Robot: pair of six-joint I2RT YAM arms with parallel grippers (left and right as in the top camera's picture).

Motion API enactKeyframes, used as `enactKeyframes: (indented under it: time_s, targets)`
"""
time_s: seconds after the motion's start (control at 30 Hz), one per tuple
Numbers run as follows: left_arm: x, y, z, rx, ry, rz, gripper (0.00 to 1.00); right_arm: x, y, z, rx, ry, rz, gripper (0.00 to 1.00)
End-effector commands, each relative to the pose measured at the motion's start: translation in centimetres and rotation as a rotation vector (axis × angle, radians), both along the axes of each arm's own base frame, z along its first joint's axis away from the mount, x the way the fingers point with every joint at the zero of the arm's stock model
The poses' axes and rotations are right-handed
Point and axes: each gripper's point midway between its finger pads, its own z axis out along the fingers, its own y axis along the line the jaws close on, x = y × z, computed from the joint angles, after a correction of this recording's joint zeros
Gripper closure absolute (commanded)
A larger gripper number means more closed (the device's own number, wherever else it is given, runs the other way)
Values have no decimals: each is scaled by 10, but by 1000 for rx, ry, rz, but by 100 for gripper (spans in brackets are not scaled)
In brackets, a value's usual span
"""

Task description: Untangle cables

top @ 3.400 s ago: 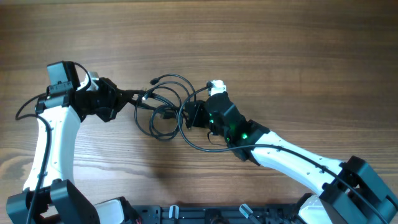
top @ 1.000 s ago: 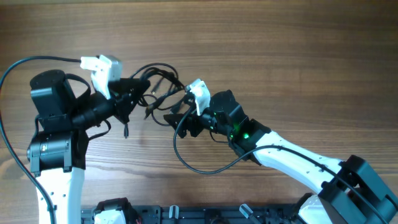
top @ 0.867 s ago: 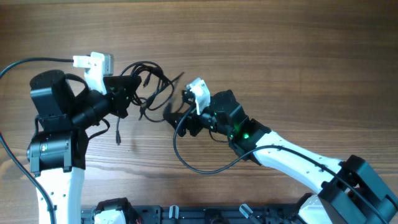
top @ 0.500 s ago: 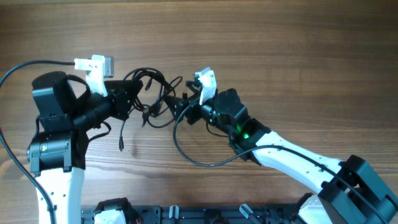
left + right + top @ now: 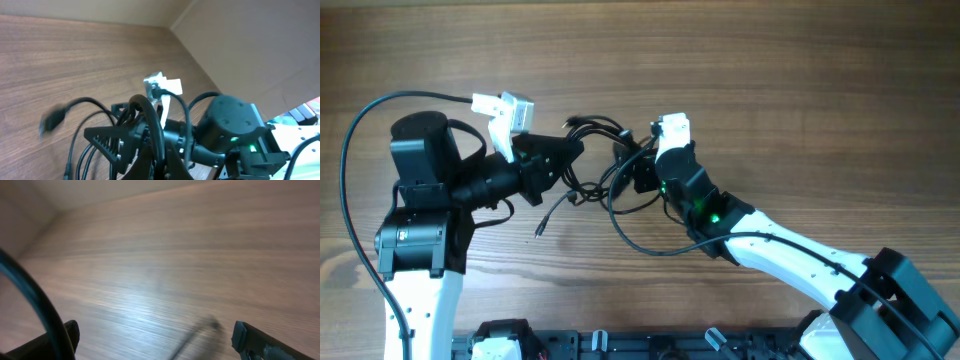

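1. The cables sat in a black bunch near the middle of the view from above, a bit left of center, between the two arms.
2. The left gripper pointed in from the left side. Its jaws were squeezed shut on a strand of the bunch. I think it held on so the knot could not slide away.
3. In the left wrist view, a strand curved up and over right by its fingers. The bunch looked lifted a little off the table.
4. The right gripper was just to the right of the bunch. Its jaws stood wide apart with nothing pinched between them. A black cord crossed the left edge of its own view, beside one jaw.
5. I think it was open so it could pick a new strand to tug.
6. The right arm's own cable ran down toward the lower middle of the view from above. A plug end dangled at the lower left of the bunch. That bit looked free already. The tight part by the grippers did not.
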Motion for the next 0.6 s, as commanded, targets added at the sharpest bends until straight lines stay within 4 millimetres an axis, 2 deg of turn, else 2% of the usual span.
enactKeyframes:
  time_s: [0.0, 0.1, 0.23, 0.4, 0.57]
  targets:
    - [-5, -6, 22, -29, -71, -47, 96, 4, -25, -22, -54, 50, -141, 0]
    - [0, -4, 28, -31, -99, -30, 96, -1, -30, -32, -94, 86, -141, 0]
    - [18, 16, 33, -56, -72, 102, 96, -5, -34, -40, -124, 114, -140, 0]
    - [34, 57, 35, -112, -9, 279, 96, -10, -34, -46, -139, 140, -127, 0]
    - [40, 99, 35, -166, 45, 437, 96, -13, -33, -50, -145, 161, -112, 0]
